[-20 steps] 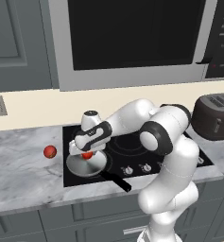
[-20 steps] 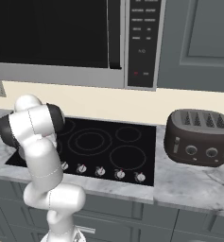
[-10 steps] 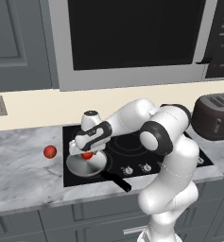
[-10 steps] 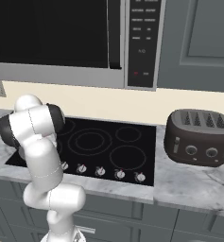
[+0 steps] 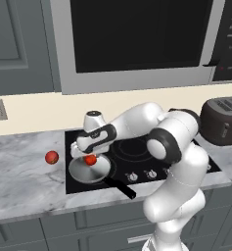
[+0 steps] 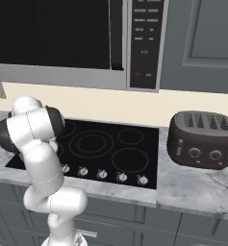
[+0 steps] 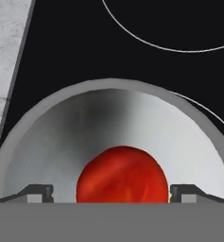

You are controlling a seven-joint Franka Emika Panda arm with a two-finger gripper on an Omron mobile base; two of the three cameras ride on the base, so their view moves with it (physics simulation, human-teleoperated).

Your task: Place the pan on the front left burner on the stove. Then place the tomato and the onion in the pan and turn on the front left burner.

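- Pan [image 5: 89, 169]: silver-grey, round and shallow, seated on the front left burner [image 5: 73, 184] at lower left of centre in the left base view; black handle [image 5: 120, 187] angled toward the lower right, out over the cooktop's front edge.
- Stove [image 6: 113, 144]: glossy black glass with grey ring markings; row of small silver knobs [image 6: 102, 174] along the front edge in the right base view.
- Tomato [image 7: 122, 174]: glossy bright-red ball, found inside the pan, low centre of the hand view; shown between the two finger tips with a narrow gap on each side.
- Gripper [image 5: 87, 157]: poised directly over the pan, pointed downward; jaws spread wide, nothing gripped. Fingertips [image 7: 36, 193] seen at bottom left and bottom right of the hand view, flanking the tomato.
- Onion [image 5: 51, 157]: duller red ball, lying on the marble counter [image 5: 24, 171] left of the stove, well apart from the pan.
- Toaster [image 6: 202, 140]: dark, four-slot, standing on the counter right of the stove.
- Microwave [image 5: 137, 39]: mounted above the stove, dark door, upper part of both base views.
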